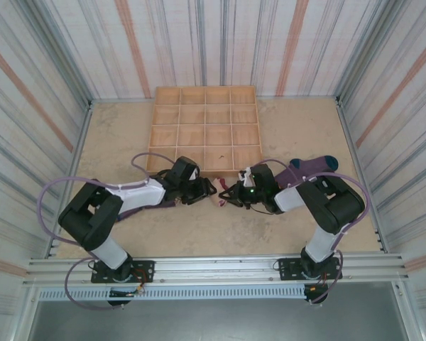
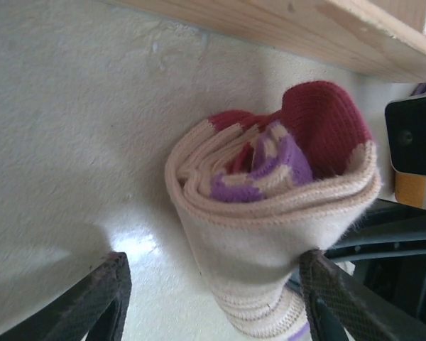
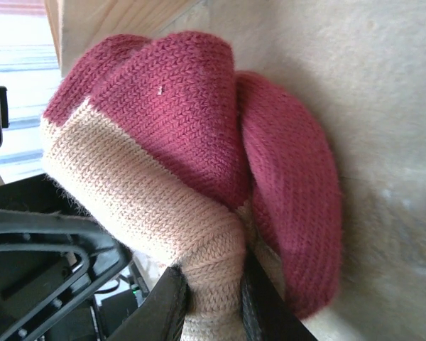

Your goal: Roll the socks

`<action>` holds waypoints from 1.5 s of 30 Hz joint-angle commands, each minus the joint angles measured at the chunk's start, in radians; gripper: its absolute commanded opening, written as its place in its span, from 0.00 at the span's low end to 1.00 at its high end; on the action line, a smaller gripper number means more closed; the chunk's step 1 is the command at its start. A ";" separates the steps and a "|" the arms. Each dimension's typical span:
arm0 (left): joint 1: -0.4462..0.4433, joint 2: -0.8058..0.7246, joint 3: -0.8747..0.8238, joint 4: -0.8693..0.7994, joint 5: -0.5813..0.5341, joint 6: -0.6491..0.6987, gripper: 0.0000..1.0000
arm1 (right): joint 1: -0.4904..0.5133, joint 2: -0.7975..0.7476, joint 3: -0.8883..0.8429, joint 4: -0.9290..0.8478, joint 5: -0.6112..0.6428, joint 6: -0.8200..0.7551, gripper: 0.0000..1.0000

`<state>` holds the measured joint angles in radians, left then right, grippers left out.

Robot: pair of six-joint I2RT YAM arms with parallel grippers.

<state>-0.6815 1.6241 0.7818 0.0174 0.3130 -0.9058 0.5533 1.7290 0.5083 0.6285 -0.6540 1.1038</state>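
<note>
Left arm pose: your left arm (image 1: 124, 202) sits low with its elbow folded back near the base. Its forearm stretches inward over the tabletop (image 1: 128, 142).
Right arm pose: your right arm (image 1: 330, 202) is folded the same way and reaches inward, so the two wrists almost meet head to head just short of the near rim of the wooden tray (image 1: 204, 124).
Left fingers: your left fingers (image 2: 106, 298) stand wide apart and grip nothing. One finger touches the flank of the roll. The other stands clear of it, with bare tabletop in the gap.
Right fingers: your right fingers (image 3: 172, 305) are narrow, pinched on a fold of cream knit.
Where the sock is: the cream sock (image 2: 270, 213) rests on the tabletop between your left fingers. Your right fingers hold it from the opposite end. The tray's wooden edge runs just beyond it.
How the sock looks: it is bunched into a loose roll, with cream layers wrapped in a spiral around a purple-and-cream patterned core. The maroon toe bulges out at the far end, and faint stripes show at the end nearest your left fingers.
Other sock: a purple sock (image 1: 314, 165) with a teal toe lies flat on the tabletop, well apart from both pairs of fingers, out past your right arm.
</note>
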 commanded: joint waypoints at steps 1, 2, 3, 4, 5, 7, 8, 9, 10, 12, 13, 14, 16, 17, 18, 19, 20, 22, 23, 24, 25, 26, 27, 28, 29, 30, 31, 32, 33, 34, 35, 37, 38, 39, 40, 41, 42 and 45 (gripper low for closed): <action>-0.010 0.047 0.042 0.038 -0.023 0.024 0.61 | -0.016 0.030 -0.042 -0.267 0.047 0.057 0.00; -0.014 0.061 0.050 0.042 -0.027 0.024 0.58 | -0.020 0.032 -0.045 -0.268 0.046 0.057 0.00; -0.019 0.073 0.055 0.044 -0.028 0.022 0.56 | -0.024 0.034 -0.047 -0.269 0.047 0.057 0.00; -0.022 0.084 0.060 0.049 -0.028 0.023 0.54 | -0.026 0.032 -0.047 -0.272 0.048 0.089 0.00; -0.028 0.096 0.063 0.052 -0.030 0.019 0.52 | -0.027 0.030 -0.048 -0.280 0.049 0.091 0.00; -0.039 0.116 0.071 0.062 -0.029 0.009 0.48 | -0.029 0.022 -0.048 -0.286 0.052 0.097 0.00; -0.046 0.127 0.074 0.065 -0.029 0.002 0.45 | -0.028 0.013 -0.048 -0.292 0.056 0.098 0.01; -0.055 0.139 0.081 0.064 -0.031 -0.002 0.41 | -0.027 0.001 -0.048 -0.301 0.061 0.097 0.02; -0.061 0.146 0.086 0.059 -0.034 -0.006 0.38 | -0.027 -0.010 -0.049 -0.309 0.068 0.093 0.03; -0.074 0.160 0.098 0.038 -0.041 -0.014 0.30 | -0.027 -0.041 -0.048 -0.337 0.086 0.077 0.07; -0.078 0.163 0.102 0.028 -0.044 -0.016 0.27 | -0.027 -0.053 -0.044 -0.360 0.095 0.077 0.09; -0.082 0.167 0.103 0.021 -0.043 -0.016 0.22 | -0.028 -0.068 -0.035 -0.387 0.103 0.028 0.11; -0.084 0.168 0.103 0.006 -0.041 -0.020 0.14 | -0.023 -0.102 -0.015 -0.453 0.121 -0.016 0.16; -0.084 0.168 0.104 -0.004 -0.037 -0.021 0.10 | -0.020 -0.122 -0.001 -0.486 0.130 -0.041 0.20; -0.084 0.167 0.106 -0.017 -0.033 -0.018 0.06 | -0.017 -0.145 0.011 -0.517 0.138 -0.065 0.24; -0.085 0.165 0.109 -0.034 -0.030 -0.012 0.03 | -0.013 -0.165 0.023 -0.545 0.145 -0.087 0.28; -0.084 0.162 0.112 -0.052 -0.026 -0.004 0.01 | -0.008 -0.190 0.038 -0.576 0.156 -0.111 0.33; -0.084 0.155 0.118 -0.084 -0.017 0.019 0.00 | 0.002 -0.235 0.072 -0.643 0.177 -0.165 0.41; -0.084 0.150 0.123 -0.100 -0.012 0.034 0.00 | 0.006 -0.254 0.093 -0.674 0.183 -0.196 0.46; -0.083 0.148 0.127 -0.112 -0.006 0.048 0.00 | 0.009 -0.267 0.112 -0.702 0.185 -0.229 0.51; -0.082 0.144 0.133 -0.130 0.000 0.066 0.00 | 0.014 -0.279 0.141 -0.743 0.190 -0.270 0.55; -0.082 0.143 0.137 -0.144 0.007 0.081 0.00 | 0.018 -0.289 0.167 -0.783 0.195 -0.312 0.60; -0.082 0.140 0.141 -0.153 0.016 0.094 0.00 | 0.023 -0.293 0.188 -0.813 0.202 -0.348 0.63; -0.079 0.143 0.146 -0.163 0.027 0.105 0.00 | 0.028 -0.296 0.212 -0.847 0.212 -0.389 0.66; -0.078 0.144 0.150 -0.170 0.037 0.116 0.00 | 0.030 -0.297 0.236 -0.882 0.227 -0.428 0.68; -0.076 0.146 0.152 -0.172 0.046 0.124 0.00 | 0.031 -0.296 0.255 -0.910 0.241 -0.457 0.71; -0.072 0.149 0.154 -0.172 0.057 0.133 0.00 | 0.031 -0.291 0.276 -0.943 0.256 -0.490 0.73; -0.070 0.149 0.154 -0.173 0.066 0.139 0.00 | 0.031 -0.285 0.295 -0.971 0.271 -0.521 0.81; -0.069 0.152 0.154 -0.174 0.071 0.142 0.00 | 0.030 -0.280 0.307 -0.990 0.285 -0.544 0.83; -0.067 0.154 0.154 -0.175 0.074 0.147 0.00 | 0.030 -0.269 0.317 -1.006 0.298 -0.566 0.84; -0.065 0.155 0.153 -0.173 0.076 0.150 0.00 | 0.029 -0.259 0.326 -1.016 0.307 -0.586 0.84; -0.064 0.155 0.152 -0.172 0.079 0.155 0.00 | 0.025 -0.237 0.330 -1.015 0.306 -0.610 0.84; -0.061 0.155 0.152 -0.172 0.078 0.158 0.00 | 0.024 -0.225 0.330 -1.009 0.303 -0.620 0.84; -0.060 0.157 0.152 -0.172 0.080 0.160 0.00 | 0.024 -0.213 0.327 -1.001 0.297 -0.624 0.84; -0.059 0.159 0.154 -0.171 0.084 0.161 0.00 | 0.023 -0.201 0.322 -0.987 0.290 -0.625 0.84; -0.059 0.161 0.157 -0.171 0.085 0.163 0.00 | 0.023 -0.191 0.314 -0.967 0.283 -0.626 0.84; -0.059 0.162 0.158 -0.172 0.087 0.166 0.00 | 0.022 -0.182 0.305 -0.943 0.276 -0.622 0.84; -0.059 0.167 0.160 -0.173 0.081 0.167 0.00 | 0.022 -0.147 0.283 -0.884 0.261 -0.604 0.82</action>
<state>-0.7456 1.7546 0.9390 -0.0601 0.3985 -0.7704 0.5812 1.5505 0.8124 -0.2867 -0.3851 0.5320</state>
